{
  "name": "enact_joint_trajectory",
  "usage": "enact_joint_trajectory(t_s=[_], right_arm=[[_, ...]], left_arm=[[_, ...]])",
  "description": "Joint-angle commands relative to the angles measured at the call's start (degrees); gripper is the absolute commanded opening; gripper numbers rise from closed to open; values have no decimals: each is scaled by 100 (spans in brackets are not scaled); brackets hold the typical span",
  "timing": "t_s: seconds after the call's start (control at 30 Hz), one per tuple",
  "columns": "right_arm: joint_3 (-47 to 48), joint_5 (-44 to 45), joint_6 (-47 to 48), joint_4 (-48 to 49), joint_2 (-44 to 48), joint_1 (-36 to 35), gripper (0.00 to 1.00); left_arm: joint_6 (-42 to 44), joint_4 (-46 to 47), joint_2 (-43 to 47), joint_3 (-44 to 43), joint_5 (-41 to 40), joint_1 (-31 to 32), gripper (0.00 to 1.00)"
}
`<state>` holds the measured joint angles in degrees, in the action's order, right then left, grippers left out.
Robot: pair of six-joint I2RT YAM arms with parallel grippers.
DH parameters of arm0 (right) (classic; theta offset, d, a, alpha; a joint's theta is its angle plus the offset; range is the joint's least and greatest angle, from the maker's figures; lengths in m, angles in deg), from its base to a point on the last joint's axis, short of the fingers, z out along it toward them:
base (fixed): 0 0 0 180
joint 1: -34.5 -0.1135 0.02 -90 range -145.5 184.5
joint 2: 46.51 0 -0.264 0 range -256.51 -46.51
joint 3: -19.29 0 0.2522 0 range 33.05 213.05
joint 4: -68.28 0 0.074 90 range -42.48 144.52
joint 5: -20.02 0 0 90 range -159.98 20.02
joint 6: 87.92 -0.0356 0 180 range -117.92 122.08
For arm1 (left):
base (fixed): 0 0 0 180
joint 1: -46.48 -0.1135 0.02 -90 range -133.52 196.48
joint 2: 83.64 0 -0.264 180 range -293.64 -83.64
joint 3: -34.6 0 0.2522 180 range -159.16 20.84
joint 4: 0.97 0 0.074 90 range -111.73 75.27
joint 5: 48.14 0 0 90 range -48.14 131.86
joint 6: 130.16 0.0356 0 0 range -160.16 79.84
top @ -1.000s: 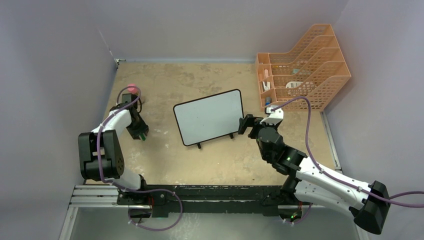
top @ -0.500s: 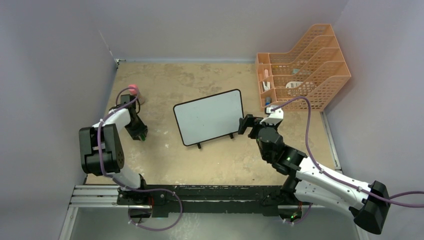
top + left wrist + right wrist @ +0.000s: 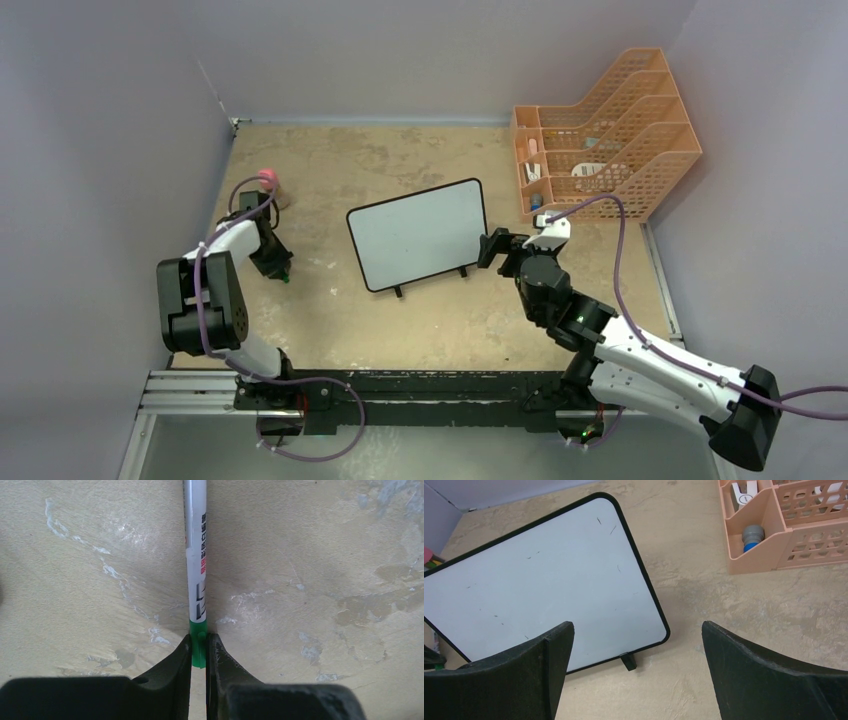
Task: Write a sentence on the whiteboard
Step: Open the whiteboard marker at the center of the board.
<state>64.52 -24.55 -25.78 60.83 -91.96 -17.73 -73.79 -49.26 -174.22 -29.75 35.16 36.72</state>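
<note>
The whiteboard (image 3: 420, 235) stands blank in the middle of the table on its two black feet, tilted back; it also fills the upper left of the right wrist view (image 3: 539, 580). A white marker (image 3: 195, 555) with a green end (image 3: 198, 647) lies on the table at the left. My left gripper (image 3: 200, 652) is down at the table (image 3: 279, 270), and its two fingers press on the green end from both sides. My right gripper (image 3: 493, 247) hovers just off the board's right edge, wide open (image 3: 636, 625) and holding nothing.
An orange mesh file rack (image 3: 600, 130) stands at the back right, with a blue and grey item (image 3: 751, 536) in its front compartment. A small pink-topped object (image 3: 266, 178) stands at the far left, behind my left gripper. Walls close in on the left, back and right.
My left gripper's jaws have closed in onto the marker's green end, and its wrist has shifted slightly toward the near side. The right arm has barely moved.
</note>
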Motion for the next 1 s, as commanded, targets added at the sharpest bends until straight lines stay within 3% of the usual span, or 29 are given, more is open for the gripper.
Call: enact_joint_trajectory(t_s=[0.0, 0.1, 0.47, 0.8, 0.97], right_arm=[[12, 81, -21, 121, 106, -15, 99], [44, 29, 31, 134, 107, -16, 99], [468, -813, 396, -41, 43, -11, 99], [1755, -1942, 285, -1276, -297, -16, 99], [2581, -2510, 361, -1968, -860, -13, 99]], left_arm=[[-127, 7, 330, 248, 77, -35, 6], [-97, -80, 679, 263, 69, -44, 0], [437, -501, 2168, 84, 225, -35, 0], [936, -117, 3729, 54, 963, 694, 0], [1519, 246, 4219, -125, 1672, 755, 0]])
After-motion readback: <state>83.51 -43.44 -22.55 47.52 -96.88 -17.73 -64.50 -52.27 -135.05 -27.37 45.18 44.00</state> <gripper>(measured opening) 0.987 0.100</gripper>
